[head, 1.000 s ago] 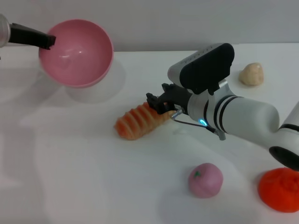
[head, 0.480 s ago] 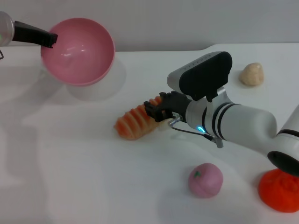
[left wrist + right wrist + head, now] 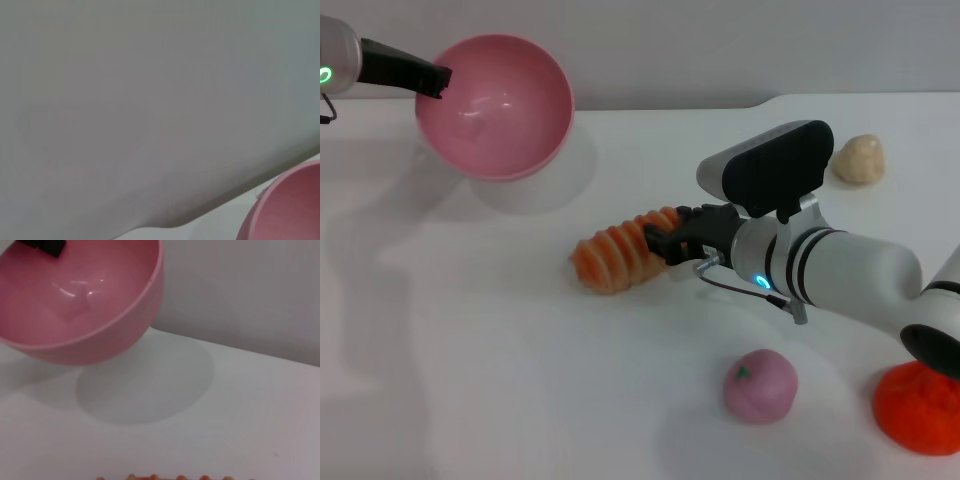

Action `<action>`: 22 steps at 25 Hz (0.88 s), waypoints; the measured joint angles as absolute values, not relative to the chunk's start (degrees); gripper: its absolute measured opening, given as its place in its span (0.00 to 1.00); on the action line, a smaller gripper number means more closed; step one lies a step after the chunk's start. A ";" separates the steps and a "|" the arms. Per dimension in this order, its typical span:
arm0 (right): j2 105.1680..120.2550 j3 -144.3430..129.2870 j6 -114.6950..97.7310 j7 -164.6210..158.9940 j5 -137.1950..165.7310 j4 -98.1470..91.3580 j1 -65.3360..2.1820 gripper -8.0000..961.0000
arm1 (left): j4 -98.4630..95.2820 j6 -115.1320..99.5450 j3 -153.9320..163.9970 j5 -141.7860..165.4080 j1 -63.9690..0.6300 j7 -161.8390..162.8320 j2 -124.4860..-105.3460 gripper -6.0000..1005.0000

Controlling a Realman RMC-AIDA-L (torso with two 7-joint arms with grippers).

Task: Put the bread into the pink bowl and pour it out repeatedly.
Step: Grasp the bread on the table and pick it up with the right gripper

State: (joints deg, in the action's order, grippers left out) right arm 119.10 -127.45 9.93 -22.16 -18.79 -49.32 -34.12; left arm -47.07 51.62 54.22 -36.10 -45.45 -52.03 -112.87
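Five items are present on or above the white surface (image 3: 500, 380): one bread (image 3: 615, 252), one pink bowl (image 3: 495, 105), one small pink ball with a green stem (image 3: 760, 386), one beige rounded lump (image 3: 859, 159), and one orange-red object (image 3: 920, 405). Two arms are in view. The bread lies near the centre of the surface, striped side up, its long axis slanting from near left to far right. The right pincer (image 3: 660, 240) sits at the right-hand end of the bread, its dark fingers partly open at that end. The bowl is raised above the far left part of the surface, tilted with its opening facing forward, and casts a shadow below it. The left pincer (image 3: 432, 78) is clamped on the bowl's far left rim; only its dark tip and part of the arm behind it are visible, the remainder being cut off at the edge of the head view. The bowl holds nothing. The orange-red object is cut off at the lower right corner, so its full form cannot be determined. In the left wrist view, only a portion of the bowl's edge shows against a plain grey wall. In the right wrist view, the bowl's rim and glossy interior show, and only the topmost ridges of the bread appear. No brand, label or legible writing is visible; small green and blue indicator lights show on the arms.
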 joint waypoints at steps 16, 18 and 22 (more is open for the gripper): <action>119.04 -127.16 9.83 -22.13 -19.78 -48.61 -34.39 0.51 | -47.02 51.04 53.92 -34.75 -46.06 -51.73 -113.83 0.04; 119.02 -127.26 9.86 -22.12 -19.81 -48.52 -34.45 0.51 | -47.02 50.97 53.83 -34.75 -46.05 -51.75 -113.95 0.04; 119.00 -127.50 9.98 -22.10 -19.84 -48.55 -34.49 0.49 | -47.07 50.89 53.71 -34.76 -46.05 -51.69 -114.02 0.04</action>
